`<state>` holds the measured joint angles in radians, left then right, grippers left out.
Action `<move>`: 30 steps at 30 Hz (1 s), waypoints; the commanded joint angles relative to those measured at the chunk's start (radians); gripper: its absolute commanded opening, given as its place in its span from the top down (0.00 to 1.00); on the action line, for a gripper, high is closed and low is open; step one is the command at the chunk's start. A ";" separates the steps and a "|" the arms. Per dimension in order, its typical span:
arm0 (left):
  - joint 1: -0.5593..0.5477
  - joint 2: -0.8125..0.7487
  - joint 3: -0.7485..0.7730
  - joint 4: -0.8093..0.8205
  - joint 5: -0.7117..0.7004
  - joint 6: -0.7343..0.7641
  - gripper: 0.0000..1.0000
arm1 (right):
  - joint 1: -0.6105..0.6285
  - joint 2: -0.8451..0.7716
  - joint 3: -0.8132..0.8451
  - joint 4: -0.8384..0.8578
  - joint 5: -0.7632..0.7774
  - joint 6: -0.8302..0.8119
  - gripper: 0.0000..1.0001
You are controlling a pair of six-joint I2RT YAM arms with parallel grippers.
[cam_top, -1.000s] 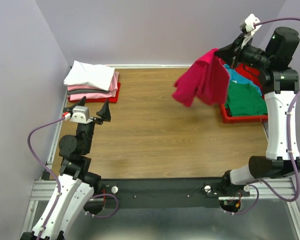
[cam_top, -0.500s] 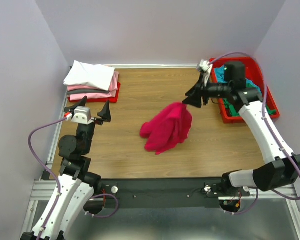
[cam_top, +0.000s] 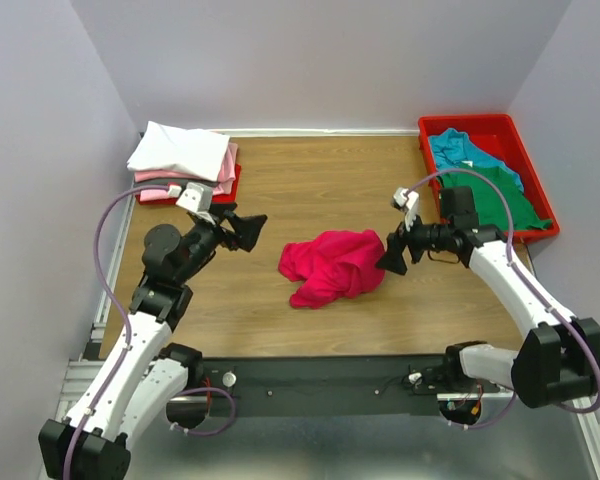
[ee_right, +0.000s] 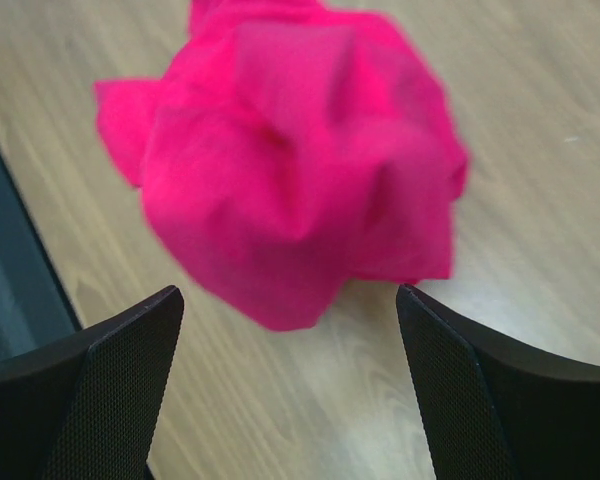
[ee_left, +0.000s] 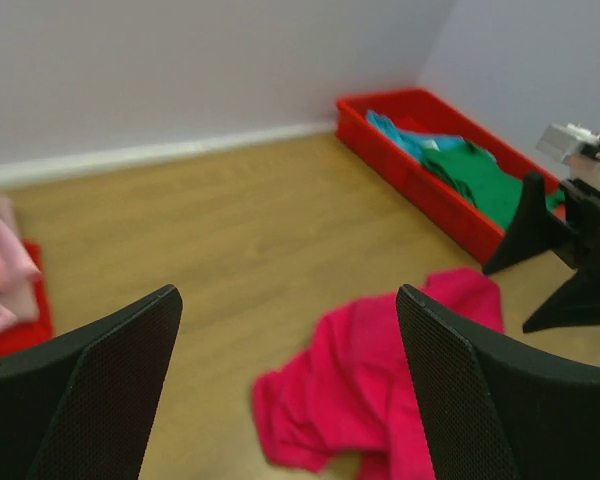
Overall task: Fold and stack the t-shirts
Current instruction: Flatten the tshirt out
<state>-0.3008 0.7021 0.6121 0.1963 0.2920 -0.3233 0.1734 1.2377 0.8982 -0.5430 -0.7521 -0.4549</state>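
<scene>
Spreading across the middle of the scene, the brown wood-grain table (cam_top: pixel 310 180) is bare along its far edge and across its near right part. Pale lilac walls (cam_top: pixel 280 60) close it in on the left, far and right sides.

At the far left corner a shallow red plastic tray (cam_top: pixel 232 188) holds a stack topped by a folded white t-shirt (cam_top: pixel 180 150), with pale pink layers showing under it. At the far right a deeper red plastic bin (cam_top: pixel 480 122) holds a crumpled teal t-shirt (cam_top: pixel 458 148) and a green t-shirt (cam_top: pixel 495 200). Both stand well apart from the centre.

The crumpled crimson-pink cloth t-shirt (cam_top: pixel 332 266) lies in a heap on the table, near the middle. The right gripper (cam_top: pixel 392 255) sits low just beside its right edge, fingers spread wide and holding nothing, pointing at the cloth. The left gripper (cam_top: pixel 248 230), also spread wide and holding nothing, hangs to the left of the heap, clear of it.
</scene>
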 commanded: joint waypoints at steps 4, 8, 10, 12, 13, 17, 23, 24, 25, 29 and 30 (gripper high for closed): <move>-0.052 0.074 -0.075 -0.233 0.050 -0.246 0.08 | -0.044 -0.086 -0.096 0.018 -0.133 -0.128 0.07; -0.102 0.154 -0.101 -0.232 -0.055 -0.286 0.13 | -0.078 -0.073 -0.087 0.021 -0.119 -0.102 0.07; -0.127 0.241 -0.097 -0.235 -0.086 -0.299 0.14 | -0.086 -0.063 -0.087 0.021 -0.112 -0.096 0.07; -0.168 0.328 -0.084 -0.229 -0.131 -0.312 0.15 | -0.089 -0.058 -0.085 0.023 -0.112 -0.088 0.07; -0.181 0.355 -0.078 -0.230 -0.151 -0.316 0.15 | -0.089 -0.060 -0.084 0.021 -0.113 -0.088 0.07; -0.250 0.479 -0.051 -0.201 -0.197 -0.316 0.17 | -0.092 -0.073 -0.094 0.020 -0.116 -0.090 0.07; -0.290 0.618 0.006 -0.201 -0.246 -0.304 0.21 | -0.092 -0.072 -0.102 0.020 -0.118 -0.096 0.07; -0.293 0.632 0.012 -0.202 -0.249 -0.303 0.23 | -0.091 -0.070 -0.101 0.020 -0.118 -0.094 0.07; -0.299 0.645 0.017 -0.202 -0.252 -0.303 0.24 | -0.092 -0.069 -0.101 0.020 -0.118 -0.094 0.07; -0.307 0.704 0.031 -0.202 -0.283 -0.292 0.25 | -0.091 -0.066 -0.104 0.018 -0.118 -0.096 0.07; -0.310 0.714 0.035 -0.202 -0.284 -0.289 0.25 | -0.092 -0.064 -0.104 0.018 -0.119 -0.096 0.07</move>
<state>-0.5987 1.3827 0.6193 -0.0074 0.0700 -0.6250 0.0895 1.1744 0.8062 -0.5381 -0.8478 -0.5404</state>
